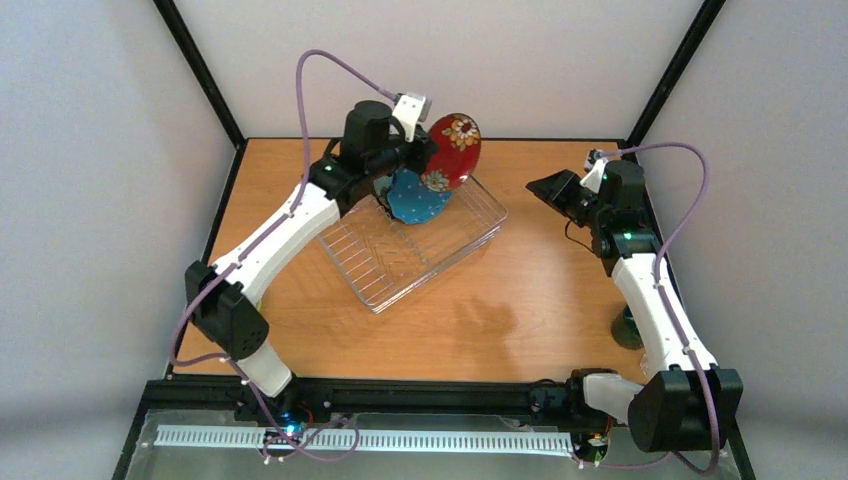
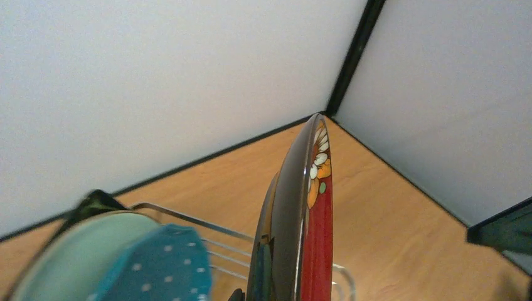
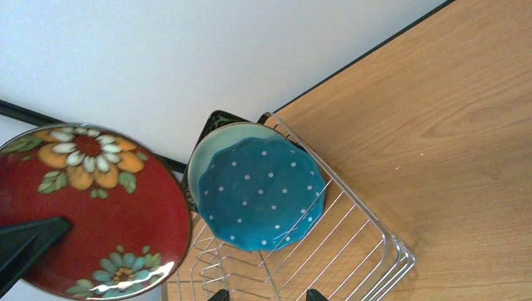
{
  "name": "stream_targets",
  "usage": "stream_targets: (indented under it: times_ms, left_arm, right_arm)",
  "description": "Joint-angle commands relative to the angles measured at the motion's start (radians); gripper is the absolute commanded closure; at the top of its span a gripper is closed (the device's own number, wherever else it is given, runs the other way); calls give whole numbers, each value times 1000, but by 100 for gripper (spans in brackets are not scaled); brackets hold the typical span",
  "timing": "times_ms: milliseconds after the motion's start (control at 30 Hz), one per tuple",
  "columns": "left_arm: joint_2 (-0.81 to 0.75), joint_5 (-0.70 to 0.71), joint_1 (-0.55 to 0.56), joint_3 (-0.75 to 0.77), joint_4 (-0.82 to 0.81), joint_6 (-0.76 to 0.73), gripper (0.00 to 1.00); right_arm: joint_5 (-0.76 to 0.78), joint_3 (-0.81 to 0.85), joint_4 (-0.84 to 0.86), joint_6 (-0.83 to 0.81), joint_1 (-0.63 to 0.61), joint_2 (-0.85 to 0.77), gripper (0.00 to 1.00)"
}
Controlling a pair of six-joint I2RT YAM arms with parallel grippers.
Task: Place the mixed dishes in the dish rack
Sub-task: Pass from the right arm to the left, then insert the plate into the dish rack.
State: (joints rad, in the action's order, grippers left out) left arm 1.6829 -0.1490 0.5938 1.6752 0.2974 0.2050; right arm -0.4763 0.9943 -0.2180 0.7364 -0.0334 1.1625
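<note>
My left gripper (image 1: 428,152) is shut on the rim of the small red floral plate (image 1: 457,148), which it holds upright above the far end of the dish rack (image 1: 440,262). The left wrist view shows that plate edge-on (image 2: 319,219). The blue dotted plate (image 3: 260,194) stands on edge in the rack. A pale mint plate (image 3: 216,145) stands behind it, with a black plate's corner (image 3: 216,119) behind that. My right gripper (image 1: 545,187) hangs open to the right of the rack, nothing between its fingertips (image 3: 219,295).
A dark green mug (image 1: 628,328) stands near the table's right edge, half hidden behind my right arm. The rack's near half (image 3: 351,244) shows bare wires. Walls close in the table's far edge and both sides.
</note>
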Motion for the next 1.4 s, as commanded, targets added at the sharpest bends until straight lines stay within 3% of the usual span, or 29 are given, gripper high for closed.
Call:
stream_targets:
  times_ms: [0, 233, 433, 1367]
  left_arm:
    - [-84, 137, -3, -42, -14, -288, 100]
    - [-82, 181, -5, -138, 22, -502, 100]
    - [-21, 181, -22, -188, 16, -600, 100]
    - [194, 172, -54, -134, -95, -588, 100]
  right_arm:
    - [67, 8, -23, -26, -7, -17, 31]
    - [135, -5, -15, -50, -7, -14, 31]
    - [165, -4, 0, -61, -7, -2, 31]
    - [179, 1, 63, -75, -7, 89, 31]
